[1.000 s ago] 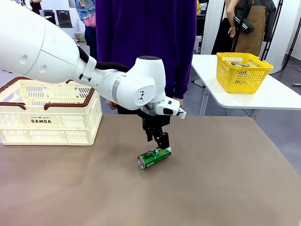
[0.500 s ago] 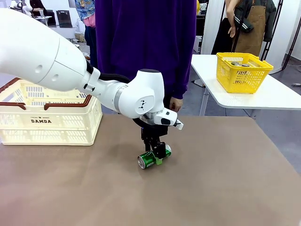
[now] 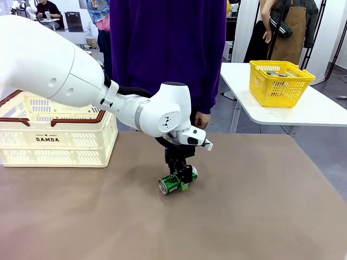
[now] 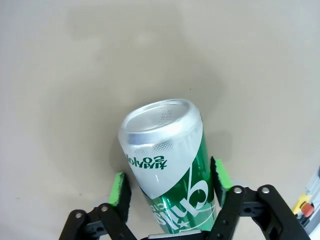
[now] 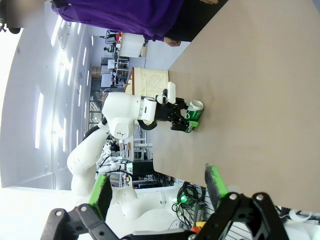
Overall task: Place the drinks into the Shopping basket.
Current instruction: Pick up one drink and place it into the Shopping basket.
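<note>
Left gripper (image 3: 182, 177) down at table level, fingers pointing straight down, jaws astride the green can (image 3: 172, 184). Seen along the fingers, green pads (image 4: 120, 192) at or just off the can's wall on both sides; pressing or merely flanking, cannot tell. Can lying on its side on the brown table (image 3: 260, 206), near the middle, not lifted, well apart from the big cream basket (image 3: 54, 142) at the table's left.

Likely trouble from here: hold taken toward the far-right end rather than at mid-length, hence a droop or swing of the free end on lifting. Smooth round wall, hence a slip or roll out of the pads if squeezed lightly, a dent if squeezed hard. Also possible: a snag of a tilted can on the basket's dark rim on the way in.

Long axis flat along the table, slanting from near-left to far-right in the front view. One silver end facing near-left, toward the robot's side; the other toward the far side. Jaws set across the width, roughly square to that axis.

Farther out, a person in purple at the far edge, one hand (image 3: 203, 119) hanging just behind the arm, holding nothing. Right gripper (image 5: 157, 187) well away, fingers spread wide, nothing between them.
</note>
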Motion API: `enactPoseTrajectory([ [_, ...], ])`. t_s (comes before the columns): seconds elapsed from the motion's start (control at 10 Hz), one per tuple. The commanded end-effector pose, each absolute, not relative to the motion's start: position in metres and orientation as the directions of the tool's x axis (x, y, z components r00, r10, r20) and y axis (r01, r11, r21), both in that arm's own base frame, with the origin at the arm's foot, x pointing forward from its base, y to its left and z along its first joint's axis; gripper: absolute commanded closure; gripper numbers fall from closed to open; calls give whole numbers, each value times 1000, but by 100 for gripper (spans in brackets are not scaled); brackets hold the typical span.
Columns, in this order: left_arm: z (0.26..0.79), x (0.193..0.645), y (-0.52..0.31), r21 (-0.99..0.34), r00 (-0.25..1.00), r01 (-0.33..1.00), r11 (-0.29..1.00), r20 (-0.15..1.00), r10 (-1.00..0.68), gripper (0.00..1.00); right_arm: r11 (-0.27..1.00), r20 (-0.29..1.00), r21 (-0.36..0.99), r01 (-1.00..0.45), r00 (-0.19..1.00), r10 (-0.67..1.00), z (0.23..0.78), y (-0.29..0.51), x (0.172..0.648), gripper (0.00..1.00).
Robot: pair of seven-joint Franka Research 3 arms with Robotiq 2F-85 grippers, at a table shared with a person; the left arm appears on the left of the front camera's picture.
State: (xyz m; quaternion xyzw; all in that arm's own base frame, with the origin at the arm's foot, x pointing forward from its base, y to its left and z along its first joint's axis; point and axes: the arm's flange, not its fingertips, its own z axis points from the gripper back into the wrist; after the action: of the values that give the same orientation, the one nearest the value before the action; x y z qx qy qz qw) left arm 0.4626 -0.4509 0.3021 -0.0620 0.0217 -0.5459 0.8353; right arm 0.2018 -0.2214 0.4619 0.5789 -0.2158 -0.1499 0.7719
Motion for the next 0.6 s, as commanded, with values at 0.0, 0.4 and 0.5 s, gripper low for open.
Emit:
enactPoseTrajectory([
  [0.0,304,460,-452,-97,397,913,395,4,-918,100,278,187,959,-54,857,-481,464,-224,203,0],
  [0.4,305,460,-451,-83,410,909,409,-7,-912,100,278,187,959,-54,857,-481,464,-224,203,0],
  [0.5,308,459,-450,-80,415,906,415,-7,-910,100,278,187,959,-54,857,-481,464,-224,203,0],
])
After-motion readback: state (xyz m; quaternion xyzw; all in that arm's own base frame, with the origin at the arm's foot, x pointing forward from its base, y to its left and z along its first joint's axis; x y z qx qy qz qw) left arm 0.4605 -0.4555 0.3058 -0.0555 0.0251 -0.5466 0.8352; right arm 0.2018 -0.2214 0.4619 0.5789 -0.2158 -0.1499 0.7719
